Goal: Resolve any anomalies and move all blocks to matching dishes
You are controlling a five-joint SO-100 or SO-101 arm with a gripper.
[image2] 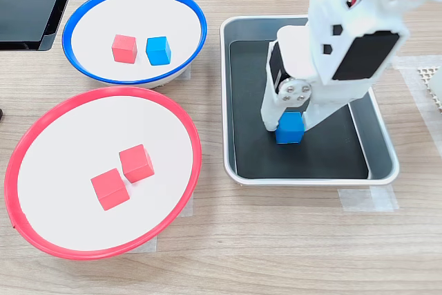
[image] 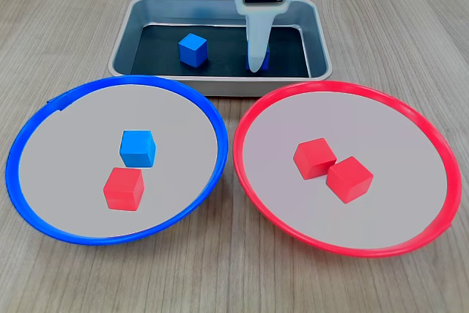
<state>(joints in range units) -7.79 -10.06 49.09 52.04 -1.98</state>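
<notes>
You have two blue blocks in the tray (image: 121, 42), one clamped between the gripper (image2: 290, 124) fingers. The blue-rimmed dish (image: 29, 137) holds one blue, one red; the red-rimmed dish (image: 256, 119) two red.

So the tally: six small cubes altogether, three blue and three red. Two blue ones are down in the metal tray (image: 311, 23), one out in the open (image: 193, 49) and one (image2: 290, 128) mostly tucked under the arm. The third blue cube (image: 138, 148) shares the blue-rimmed plate (image: 22, 144) with one red cube (image: 123, 188). The red-rimmed plate (image: 440, 152) has two red cubes (image: 314, 157) (image: 349, 179). That makes two plates, one tray and one robot arm (image2: 345, 39).
</notes>
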